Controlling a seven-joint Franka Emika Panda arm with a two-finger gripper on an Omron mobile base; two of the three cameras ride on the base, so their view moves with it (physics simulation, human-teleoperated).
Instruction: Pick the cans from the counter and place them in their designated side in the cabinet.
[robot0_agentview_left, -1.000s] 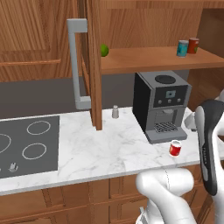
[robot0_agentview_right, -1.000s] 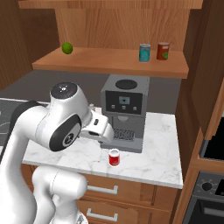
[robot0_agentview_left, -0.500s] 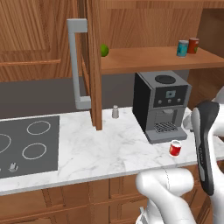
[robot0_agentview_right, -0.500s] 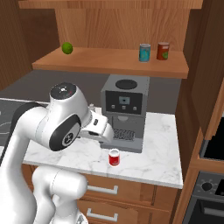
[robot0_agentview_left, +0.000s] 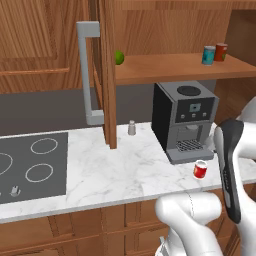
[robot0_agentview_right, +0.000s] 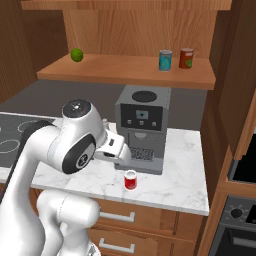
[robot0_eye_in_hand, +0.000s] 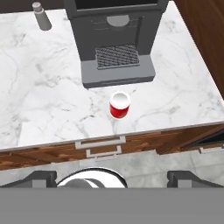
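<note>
Standing upright on counter: bright red can, silvery top; jaws wide, empty.

Both base views look forward and down from behind the arm, left and right, sharing the coffee machine, red can and cabinet shelf. The hand view looks steeply down on that can from nearer.

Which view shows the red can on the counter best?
The hand view: the red can sits near centre, unobstructed, silvery top visible. Both base views show it smaller, upright before the coffee machine.
</note>
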